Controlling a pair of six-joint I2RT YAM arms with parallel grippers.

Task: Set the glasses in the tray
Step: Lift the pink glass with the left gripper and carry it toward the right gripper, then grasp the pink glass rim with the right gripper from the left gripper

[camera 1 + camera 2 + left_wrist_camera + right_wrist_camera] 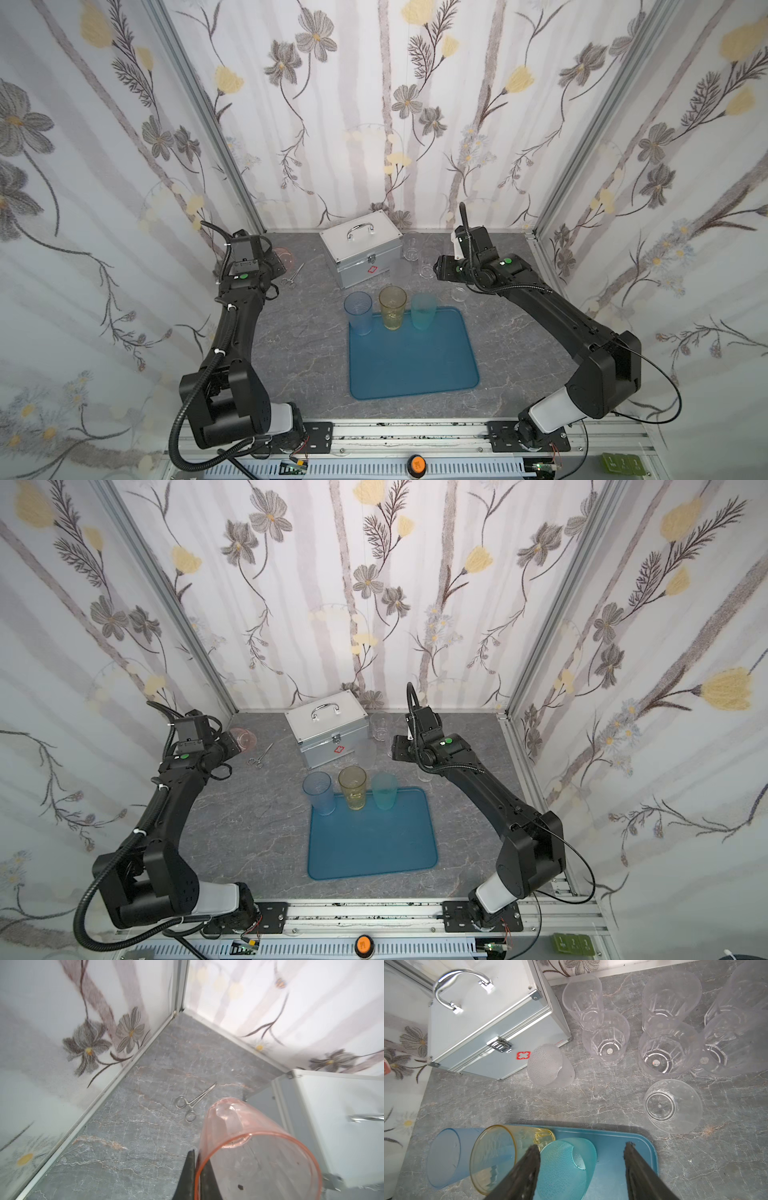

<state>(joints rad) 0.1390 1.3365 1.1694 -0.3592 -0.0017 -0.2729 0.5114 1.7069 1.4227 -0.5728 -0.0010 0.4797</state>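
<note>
In both top views the left arm (232, 332) bends up from the near rail and reaches toward the far left corner, its tool (277, 261) clamped on a pink glass (286, 254). The right arm (478, 787) stretches to the far right, its tool (394, 752) turned toward the middle. The teal tray (415, 365) lies mid-table on the grey marbled table (299, 332), ringed by flowered walls (374, 124). A yellow glass (392, 307) and a teal glass (424, 311) stand along its far edge, and a blue glass (358, 311) stands at its far left corner. The left wrist view shows the left tool (197, 1157) pinching the pink glass's rim, tilted above the table, with steel forceps (191, 1103) beyond and a silver case (332, 1115) beside. The right wrist view shows the right tool (582, 1146) with jaws spread and empty over the tray, and clear glasses (608, 1041) clustered beside the case.
</note>
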